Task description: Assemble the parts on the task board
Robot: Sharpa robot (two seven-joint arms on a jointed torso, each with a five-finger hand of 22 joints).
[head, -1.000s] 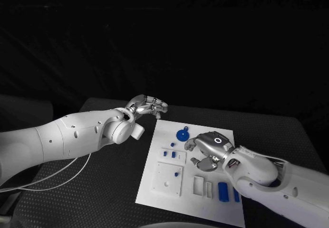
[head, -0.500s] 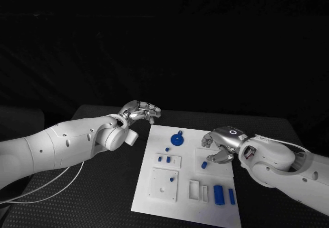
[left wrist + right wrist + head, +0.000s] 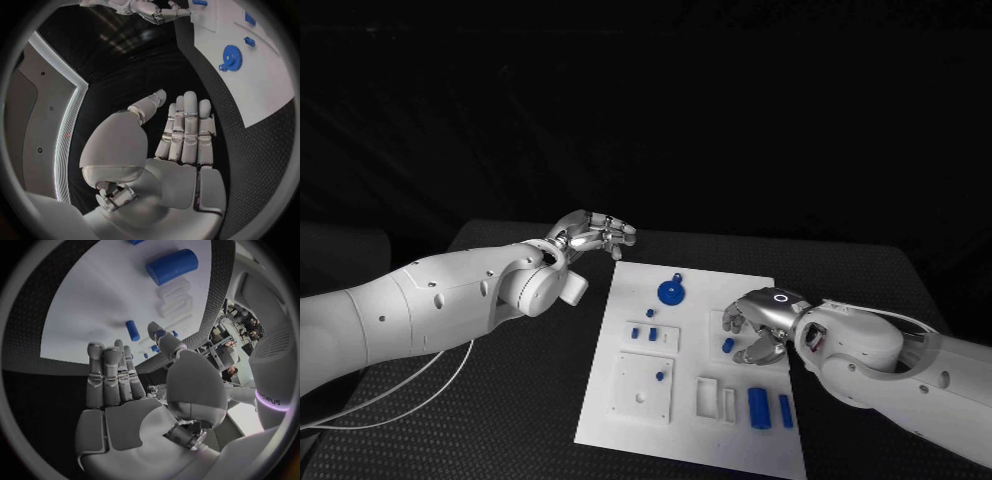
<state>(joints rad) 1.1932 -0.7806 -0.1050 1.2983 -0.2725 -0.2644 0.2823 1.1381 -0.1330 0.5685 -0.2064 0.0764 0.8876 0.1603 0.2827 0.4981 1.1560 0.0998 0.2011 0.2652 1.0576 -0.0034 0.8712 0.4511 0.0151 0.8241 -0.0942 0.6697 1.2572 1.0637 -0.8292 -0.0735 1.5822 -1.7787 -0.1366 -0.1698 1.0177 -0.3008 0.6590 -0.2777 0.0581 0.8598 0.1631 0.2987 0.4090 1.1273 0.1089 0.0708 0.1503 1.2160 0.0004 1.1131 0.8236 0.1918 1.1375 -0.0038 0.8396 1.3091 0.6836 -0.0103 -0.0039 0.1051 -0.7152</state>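
Starting at the left, the left hand [image 3: 596,235] hovers above the black counter [image 3: 531,380] just off the far left corner of the task board [image 3: 740,440]; its fingers [image 3: 186,125] lie partly curled and together, holding nothing. The board lies flat mid-counter. On it, going away from the robot: a white block [image 3: 646,385] with a small blue bit on it, a smaller white block [image 3: 648,335] carrying two short blue pegs, and beyond them a blue gear [image 3: 672,292] lying flat. Further right, a loose blue peg [image 3: 728,345] lies beside the right hand [image 3: 759,325], which hangs low over the board with fingers [image 3: 109,370] apart and empty, thumb close to that peg. Nearer the robot lie white slotted pieces [image 3: 718,398] and two blue cylinders [image 3: 770,408]. By my reading, assembly is barely under way: most blue parts lie loose, and the peg looks like the next pick.
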